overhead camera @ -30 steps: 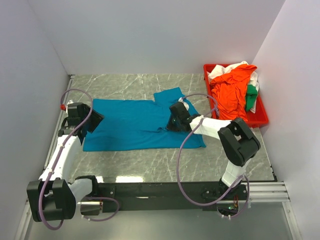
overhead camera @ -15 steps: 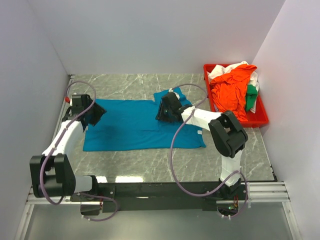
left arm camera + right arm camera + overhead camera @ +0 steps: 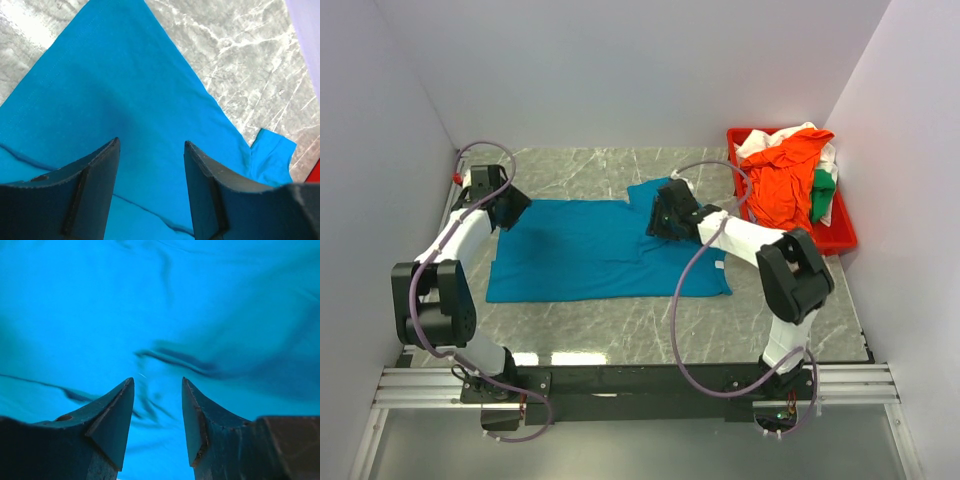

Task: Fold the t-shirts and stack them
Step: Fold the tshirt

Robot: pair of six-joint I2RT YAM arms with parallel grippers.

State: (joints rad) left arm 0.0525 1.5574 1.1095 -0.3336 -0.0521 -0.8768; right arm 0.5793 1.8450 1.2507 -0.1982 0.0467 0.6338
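On the left, the left gripper is hovering over the far left corner of the teal-blue t-shirt. Its two fingers are spread apart with nothing between them. The shirt is lying flat across the middle of the marble table, running left to right, with one sleeve poking out along its far edge. Further right, the right gripper is hanging low over the cloth beside that sleeve, also spread wide and gripping nothing. Wrinkles are showing just under its tips. At the far right, the red tray is holding an orange t-shirt bundled with white and green ones.

The step in hand is probably pinching the far edge to fold it toward the near one. To do this well, both grippers should be closing right at the hem, lifting together at equal height, and keeping the cloth taut between them so the wrinkles pull out.
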